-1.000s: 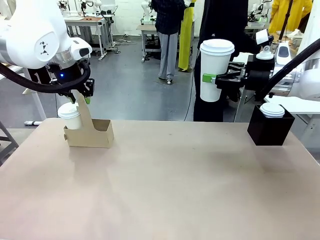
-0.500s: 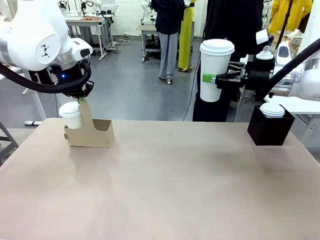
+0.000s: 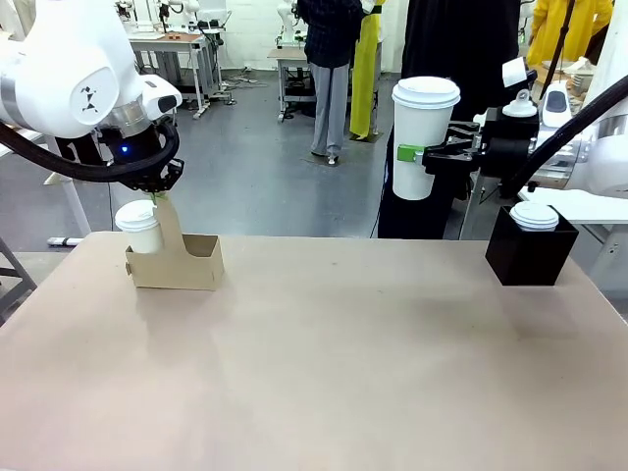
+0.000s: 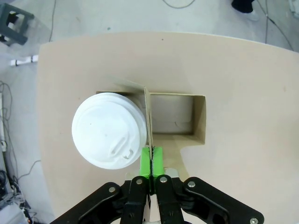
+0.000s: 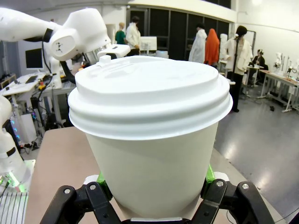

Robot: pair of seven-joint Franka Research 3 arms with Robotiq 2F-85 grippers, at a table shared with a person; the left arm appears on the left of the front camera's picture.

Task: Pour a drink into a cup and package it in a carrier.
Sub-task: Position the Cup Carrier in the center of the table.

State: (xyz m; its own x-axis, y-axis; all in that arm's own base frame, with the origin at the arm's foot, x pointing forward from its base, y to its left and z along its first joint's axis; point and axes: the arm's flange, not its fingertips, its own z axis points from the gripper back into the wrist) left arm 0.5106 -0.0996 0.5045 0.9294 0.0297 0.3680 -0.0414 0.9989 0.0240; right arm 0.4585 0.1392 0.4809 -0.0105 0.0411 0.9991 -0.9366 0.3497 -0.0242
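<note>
My left gripper (image 4: 152, 161) pinched the brown cardboard carrier (image 3: 191, 265), steadying it by the table's (image 3: 324, 343) far-left corner; right gripper (image 3: 422, 157) clutched the white lidded cup (image 3: 422, 123).

Matt paper cup (image 3: 422, 137), cardboard carrier (image 3: 177, 257)

The left arm (image 3: 74, 69) has a rounded, glossy white shell with a small black emblem (image 3: 88, 96), a blue light (image 3: 122, 150) on its dark wrist and a thick black cable (image 3: 39, 163) beneath. The right arm (image 3: 610, 162) is white too, with a similarly thick dark cable (image 3: 571, 122). The left gripper (image 4: 151, 156) and right gripper (image 5: 154, 179) are black linkages with silver screws (image 4: 189, 185) and bright green pads (image 4: 145, 161).
</note>
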